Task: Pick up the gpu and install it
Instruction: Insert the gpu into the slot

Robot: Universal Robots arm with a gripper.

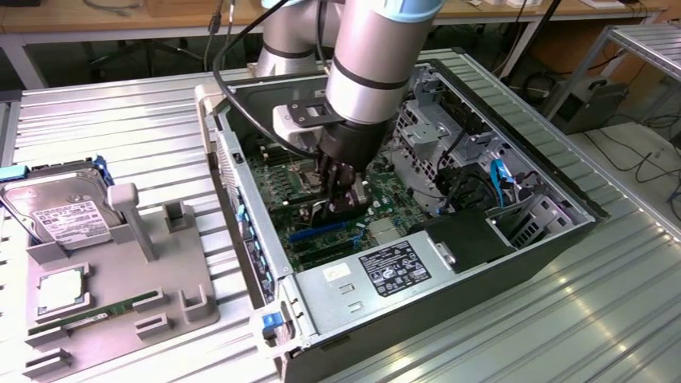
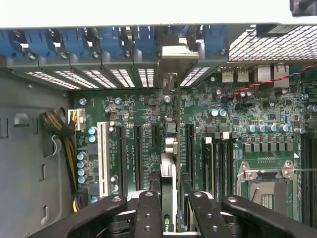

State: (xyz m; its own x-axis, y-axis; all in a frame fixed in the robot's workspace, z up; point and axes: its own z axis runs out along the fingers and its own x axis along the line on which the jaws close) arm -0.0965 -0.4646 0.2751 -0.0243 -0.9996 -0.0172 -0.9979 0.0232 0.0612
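My gripper (image 1: 338, 199) is reaching down into the open computer case (image 1: 553, 171), over the green motherboard (image 1: 319, 231). In the wrist view the gpu (image 2: 168, 163) shows edge-on as a thin dark card running between the two black fingers (image 2: 148, 210). The gripper (image 2: 171, 210) is shut on it. The card's silver bracket (image 2: 174, 53) stands at the case's rear slot wall, beside the blue slot clips (image 2: 111, 39). The card lies over a blue expansion slot (image 2: 189, 148) between other slots. How deep it sits in the slot is hidden.
A white slot (image 2: 103, 158) and a yellow-black cable bundle (image 2: 62, 136) lie to one side, the CPU socket (image 2: 265, 186) to the other. Outside the case, a grey fixture (image 1: 127, 307) carries a hard drive (image 1: 59, 211), a green RAM stick (image 1: 91, 317) and a chip (image 1: 59, 291).
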